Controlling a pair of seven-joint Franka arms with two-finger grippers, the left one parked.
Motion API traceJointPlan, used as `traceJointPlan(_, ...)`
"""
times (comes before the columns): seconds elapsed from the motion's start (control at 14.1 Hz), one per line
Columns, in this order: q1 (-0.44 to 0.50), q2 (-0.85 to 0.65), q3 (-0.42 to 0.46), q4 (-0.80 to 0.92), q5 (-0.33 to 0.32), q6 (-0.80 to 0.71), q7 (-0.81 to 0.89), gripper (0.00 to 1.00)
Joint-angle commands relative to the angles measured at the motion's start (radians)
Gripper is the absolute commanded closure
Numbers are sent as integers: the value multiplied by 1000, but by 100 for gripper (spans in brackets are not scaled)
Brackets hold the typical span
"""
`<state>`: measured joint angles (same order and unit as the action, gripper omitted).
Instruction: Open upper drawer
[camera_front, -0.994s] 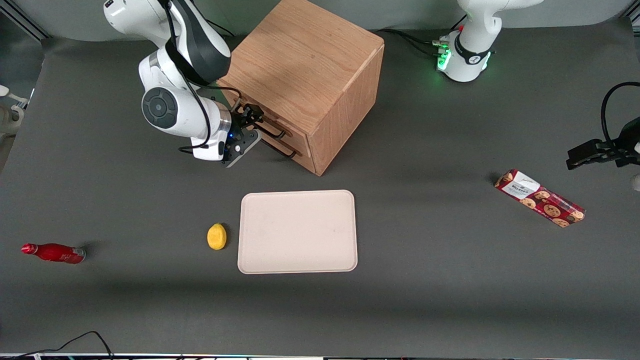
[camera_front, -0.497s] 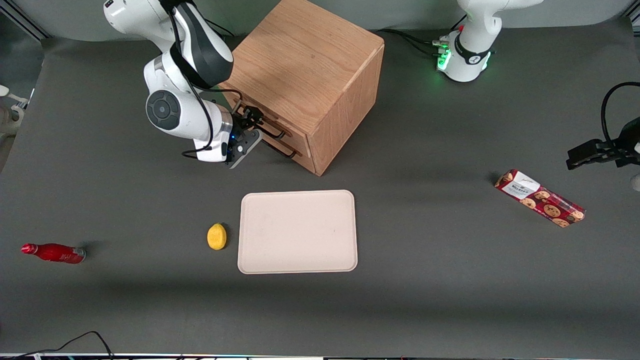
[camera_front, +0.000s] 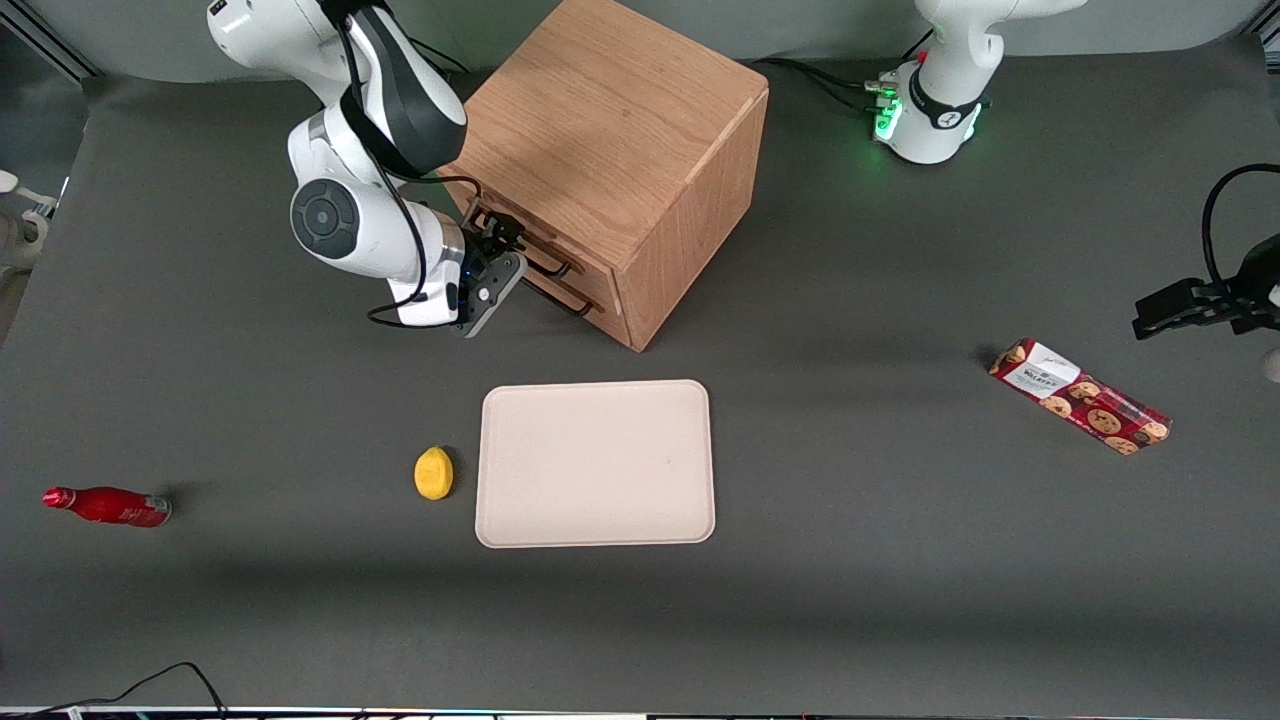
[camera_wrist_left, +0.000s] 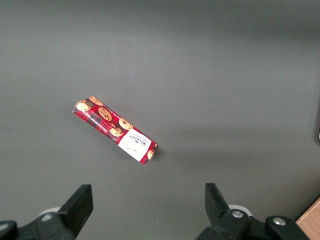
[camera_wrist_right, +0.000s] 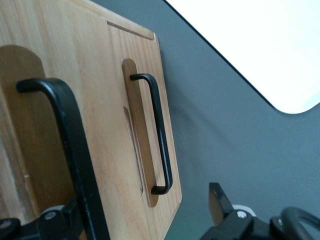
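— Gripper (camera_front: 503, 238) at the cabinet (camera_front: 610, 130) front, level with the upper drawer (camera_wrist_right: 75, 55). Looks like the grasp step, not the pull.
— Agreed. Drawer shut, by the look of it: front flush with the lower drawer (camera_wrist_right: 145, 90) in the wrist view. Any grip yet?
— None. Fingers spread wide, holding nothing. Straddling the handle (camera_wrist_right: 75, 160), though: bar between them, close to one finger, well apart from the other.
— So next: close on the bar, then draw straight out from the cabinet front, toward the working arm's end of the table.
— Probably calls for centring first, or else letting the closing fingers do it. Worth pulling square to the front; seems likely to bind otherwise.
— Any risk of the wrong handle?
— Little. Lower handle (camera_wrist_right: 160, 145) clear of the fingers, nearer the table.
— Differences between views?
— Front view gives the layout only: cabinet angled, tray (camera_front: 595, 465) nearer the camera, lemon (camera_front: 433, 472) beside it. Hides the finger gap under the wrist. Wrist view shows gap and bar, but not the cabinet as a whole. Parked arm's camera: just a biscuit pack (camera_wrist_left: 115, 131).
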<state>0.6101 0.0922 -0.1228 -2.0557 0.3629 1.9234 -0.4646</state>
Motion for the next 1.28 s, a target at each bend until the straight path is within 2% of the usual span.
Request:
traceJointPlan(0.0, -15, 14, -1, -3, 31, 26, -89, 0)
traceJointPlan(1.21, -136, 127, -47, 134, 30, 22, -351, 0)
